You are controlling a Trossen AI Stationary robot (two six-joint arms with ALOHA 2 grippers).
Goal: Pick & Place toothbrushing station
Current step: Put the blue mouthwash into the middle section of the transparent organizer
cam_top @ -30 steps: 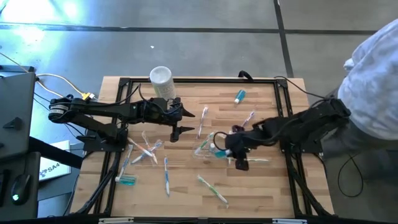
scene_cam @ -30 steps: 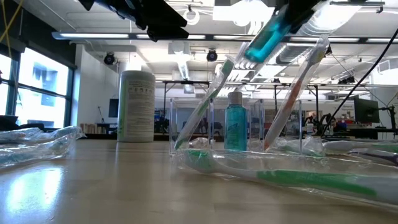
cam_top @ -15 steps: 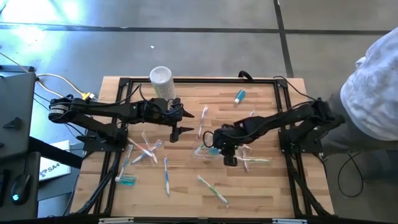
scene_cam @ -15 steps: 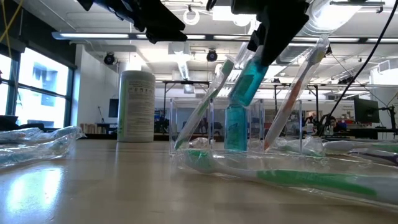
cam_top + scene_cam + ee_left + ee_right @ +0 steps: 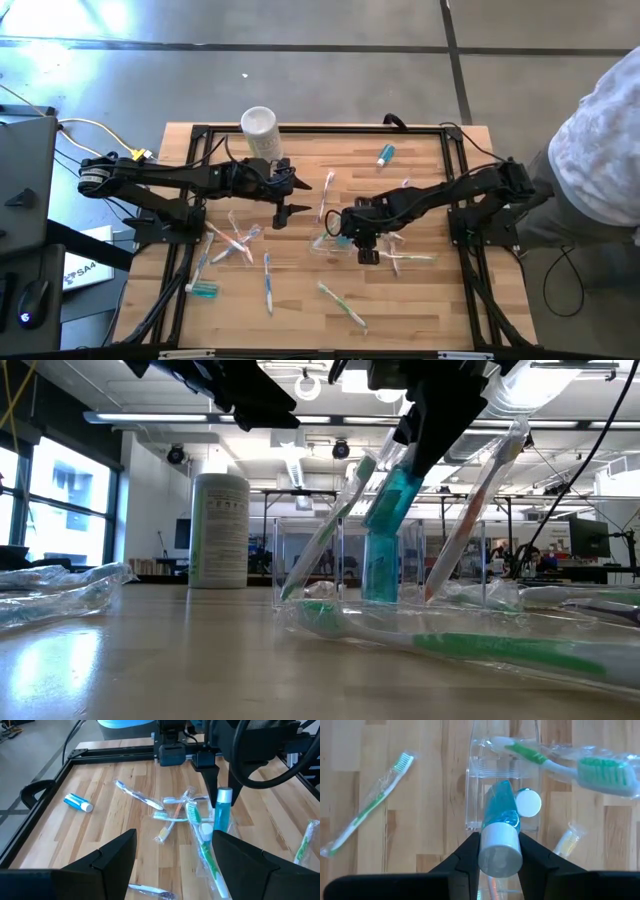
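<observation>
The small clear cup (image 5: 327, 241) (image 5: 300, 560) stands at the table's middle. A green toothbrush (image 5: 330, 520) and an orange-red one (image 5: 470, 510) lean in it, and a second tube's white cap (image 5: 528, 803) shows inside. My right gripper (image 5: 352, 238) (image 5: 500, 846) hangs over the cup, shut on a teal toothpaste tube (image 5: 388, 510) (image 5: 221, 815). My left gripper (image 5: 290, 197) (image 5: 172, 850) waits open, raised, left of the cup. More wrapped toothbrushes (image 5: 268, 281) lie flat on the wood. My right gripper pinches the tube at its white cap end (image 5: 500, 851) between its two fingers (image 5: 470, 855). They come steeply from above, slanting in from the table's right. The tube hangs tilted below them, cap up, its lower end (image 5: 502, 795) inside the cup.
A tall white cylinder (image 5: 258, 125) (image 5: 219, 530) stands at the far left. One teal tube (image 5: 385, 154) lies far right of the middle, another (image 5: 203, 290) near left. A green toothbrush (image 5: 342, 305) lies near the front. A person (image 5: 600, 130) stands by the right edge.
My right gripper has gone down and toward the table's left, over the cup, then held still. The tube it carries has come from above the cup's rim into the cup and now stands steeper.
</observation>
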